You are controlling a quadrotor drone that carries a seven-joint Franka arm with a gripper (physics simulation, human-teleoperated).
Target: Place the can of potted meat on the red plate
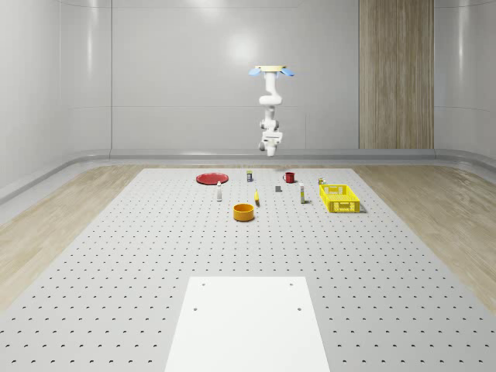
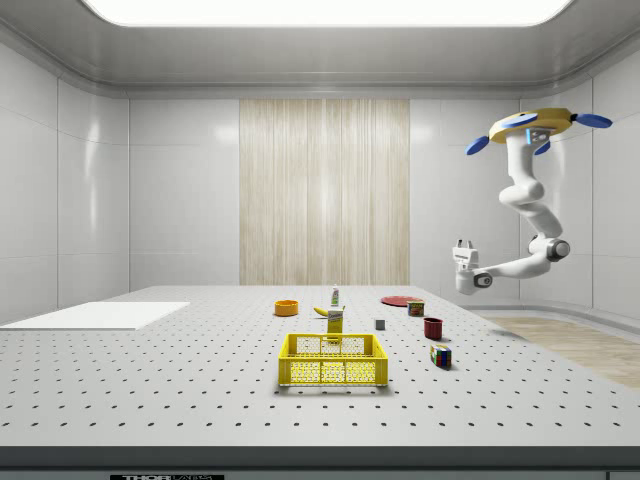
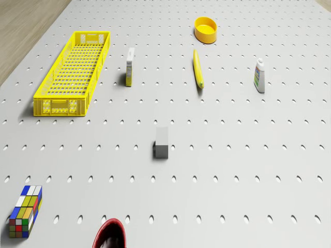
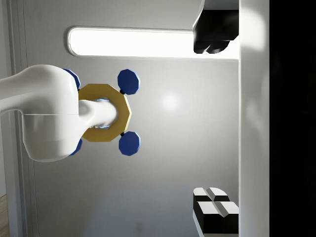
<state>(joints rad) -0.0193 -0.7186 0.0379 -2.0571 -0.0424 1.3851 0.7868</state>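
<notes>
The potted meat can [image 1: 249, 176] [image 2: 415, 308] is a small tin standing on the perforated table close beside the red plate [image 1: 211, 178] [image 2: 400, 300], near the table's far end in the whole-scene view. The drone [image 1: 271, 71] [image 2: 530, 125] hovers high over that far end, its arm bent downward. My gripper [image 1: 271, 133] [image 2: 464, 243] [image 4: 212, 121] hangs well above the table, turned upward toward the ceiling. It is open and holds nothing. The wrist view looks up past the fingers [image 4: 213, 207] at the drone's underside [image 4: 103, 113].
A red mug [image 1: 289, 177] [image 3: 110, 235], Rubik's cube [image 2: 440, 355] [image 3: 25, 212], grey block [image 3: 161, 142], carton [image 3: 130, 66], banana [image 3: 197, 68], bottle [image 3: 259, 76], orange bowl [image 1: 244, 211] [image 3: 205, 28] and yellow crate [image 1: 339, 198] [image 3: 72, 72] stand on the table. A white sheet [image 1: 252, 322] lies near its front.
</notes>
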